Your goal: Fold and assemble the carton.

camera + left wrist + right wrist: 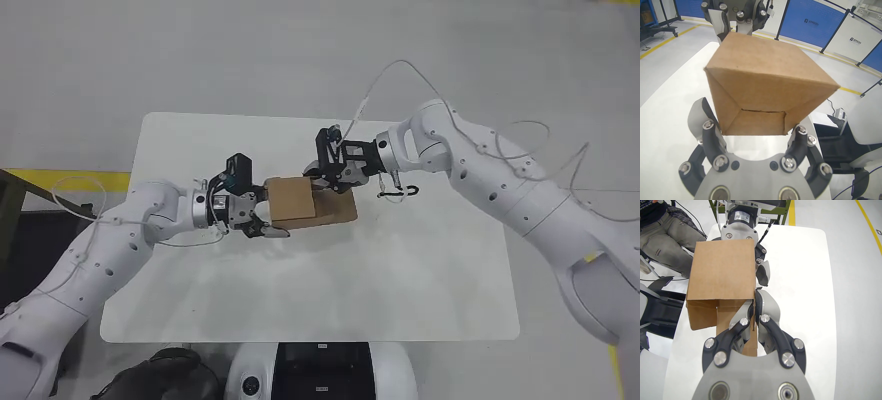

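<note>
The brown carton is held above the middle of the white table, opened into a square tube. In the left wrist view its closed end faces the camera. My left gripper stands open, one finger on each side of that near end. One left finger shows just beside the carton's side wall. My right gripper is shut on the edge of a carton wall at the other end, where flaps hang down. From above, the right gripper sits at the carton's far corner and the left gripper at its near-left end.
The white table has free room on its right half and along the front. A small black loop of cable hangs by the right wrist. Blue and white partition panels stand beyond the table.
</note>
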{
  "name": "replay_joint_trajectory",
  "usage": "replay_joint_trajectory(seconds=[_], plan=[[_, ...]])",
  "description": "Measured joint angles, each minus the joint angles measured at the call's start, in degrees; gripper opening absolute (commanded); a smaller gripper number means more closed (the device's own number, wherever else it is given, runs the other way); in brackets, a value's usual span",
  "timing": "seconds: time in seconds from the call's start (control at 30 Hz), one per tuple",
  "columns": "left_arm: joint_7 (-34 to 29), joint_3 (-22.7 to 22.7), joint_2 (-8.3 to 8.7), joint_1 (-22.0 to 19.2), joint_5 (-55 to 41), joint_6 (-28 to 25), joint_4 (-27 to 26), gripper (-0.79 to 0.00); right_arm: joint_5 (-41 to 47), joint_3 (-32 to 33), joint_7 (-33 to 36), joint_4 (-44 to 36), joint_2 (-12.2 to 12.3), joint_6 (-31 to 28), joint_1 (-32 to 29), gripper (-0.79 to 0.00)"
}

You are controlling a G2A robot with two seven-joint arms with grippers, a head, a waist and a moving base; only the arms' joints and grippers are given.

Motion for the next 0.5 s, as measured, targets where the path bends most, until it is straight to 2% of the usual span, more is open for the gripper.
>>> replay_joint_trajectory(seconds=[0.03,0.1,0.27,0.3,0.37,0.43,0.5], plan=[[0.09,0.23,-0.01,-0.16,-0.03,0.00,0.12,-0.206,-0.02,-0.37,-0.46,0.11,-0.02,0.00,0.17,-0.785],[0.18,0.72,-0.02,-0.53,-0.19,0.00,0.42,-0.268,-0.11,-1.22,-1.44,0.38,-0.07,0.00,0.59,-0.785],[0.12,1.70,0.00,-1.30,-0.73,0.00,0.89,-0.228,-0.56,-2.55,-3.43,1.00,-0.19,0.00,1.33,-0.785],[0.07,1.84,0.01,-1.41,-0.83,0.00,0.97,-0.206,-0.69,-2.55,-3.60,1.07,-0.22,0.00,1.32,-0.714],[0.04,2.12,0.04,-1.62,-1.18,0.00,1.18,-0.197,-0.94,-2.52,-3.87,1.17,-0.28,0.00,1.27,-0.502],[0.04,2.30,0.07,-1.76,-1.52,0.00,1.35,-0.215,-1.12,-2.51,-4.09,1.22,-0.32,0.00,1.24,-0.440],[-0.01,2.48,0.11,-1.93,-1.83,0.00,1.45,-0.234,-1.28,-2.51,-4.30,1.30,-0.35,0.00,1.20,-0.434]])
